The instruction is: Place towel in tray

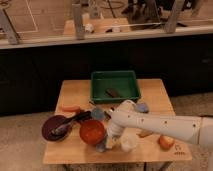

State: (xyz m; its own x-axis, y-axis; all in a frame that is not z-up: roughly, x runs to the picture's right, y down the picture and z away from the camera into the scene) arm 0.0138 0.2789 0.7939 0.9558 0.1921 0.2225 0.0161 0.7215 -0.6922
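Observation:
The green tray (114, 93) stands at the back middle of the wooden table, with a small dark object (112, 92) lying inside it. My white arm reaches in from the right, and my gripper (108, 141) points down at the table's front, between the red bowl (92, 131) and the white cup (128, 143). A small bluish-grey piece (101, 146), possibly the towel, lies right at the gripper. I cannot tell whether the gripper holds it.
A purple plate (51, 128) with dark utensils sits at the front left, and an orange item (71, 108) lies behind it. Blue pieces (97, 114) (143, 107) lie in front of the tray. An orange fruit (165, 142) sits at the front right.

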